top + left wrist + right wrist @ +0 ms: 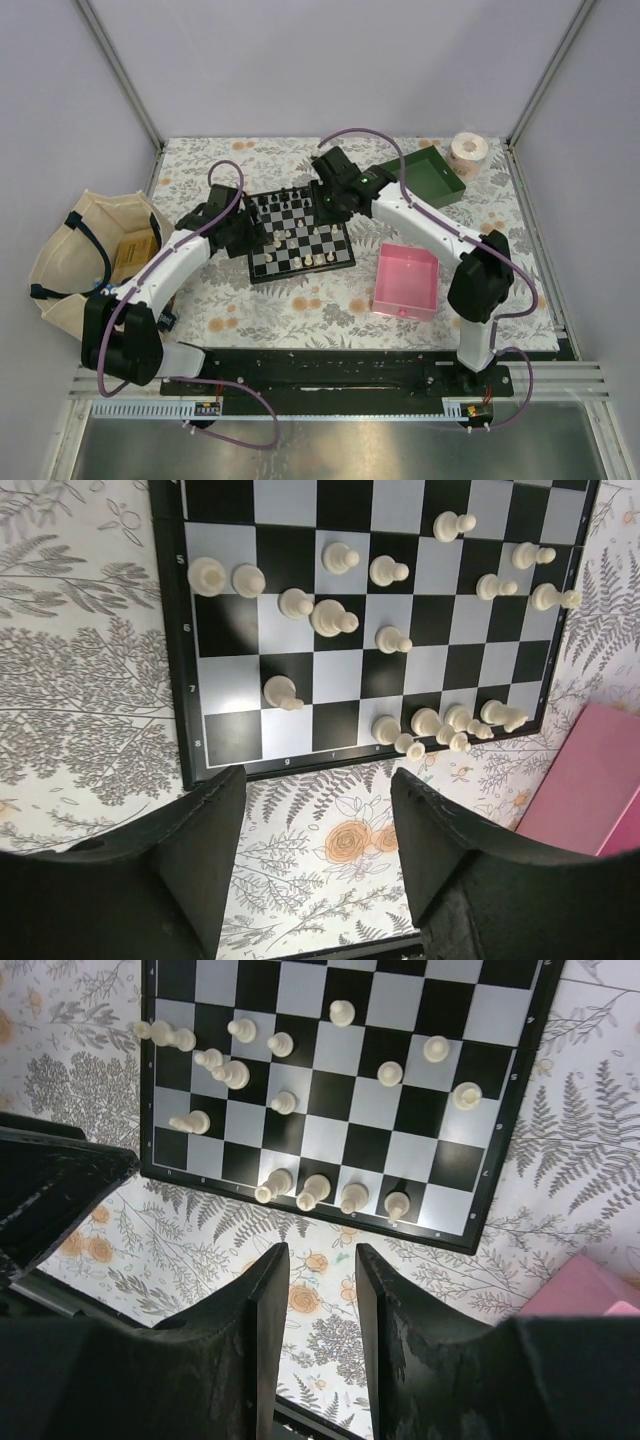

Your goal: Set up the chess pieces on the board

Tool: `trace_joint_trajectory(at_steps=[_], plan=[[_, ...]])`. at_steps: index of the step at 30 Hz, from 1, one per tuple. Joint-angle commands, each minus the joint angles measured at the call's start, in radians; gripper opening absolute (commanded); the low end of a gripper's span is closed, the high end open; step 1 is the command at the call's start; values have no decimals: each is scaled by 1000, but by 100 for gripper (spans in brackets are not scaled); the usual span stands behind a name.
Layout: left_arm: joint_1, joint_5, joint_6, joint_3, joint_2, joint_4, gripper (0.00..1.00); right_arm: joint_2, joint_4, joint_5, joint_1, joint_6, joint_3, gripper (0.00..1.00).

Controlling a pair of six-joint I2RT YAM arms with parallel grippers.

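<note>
The right gripper (320, 1256) hangs over the right part of the board (362, 1146). Its jaws stand a narrow gap apart, with nothing between them. Cream-white chess pieces (313, 1192) are scattered over the chequers; four stand in the row at the near border. A pink tray (592, 1285) corner shows lower right.

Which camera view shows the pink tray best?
The top external view: the whole pink tray shows there, with all four walls. The left wrist view catches only part of it at the right edge, and the right wrist view only a corner at bottom right.
</note>
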Motion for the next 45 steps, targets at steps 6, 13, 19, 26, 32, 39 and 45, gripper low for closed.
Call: trace_joint_trajectory(at_steps=[6, 13, 19, 26, 32, 39, 45], plan=[[-51, -27, -157, 100, 173, -15, 64, -116, 66, -12, -57, -19, -81, 41], [-60, -67, -176, 120, 224, -21, 62, -144, 79, -18, -77, -39, -137, 41], [-63, -110, -165, 130, 245, -26, 51, -148, 83, -30, -91, -38, -144, 41], [-66, -108, -154, 145, 270, -34, 50, -155, 84, -36, -98, -39, -151, 41], [-68, -104, -151, 142, 278, -34, 49, -152, 86, -35, -100, -38, -152, 41], [-68, -111, -143, 145, 287, -41, 46, -152, 86, -38, -102, -38, -155, 41], [-69, -104, -140, 153, 311, -43, 39, -148, 87, -36, -102, -38, -155, 41]])
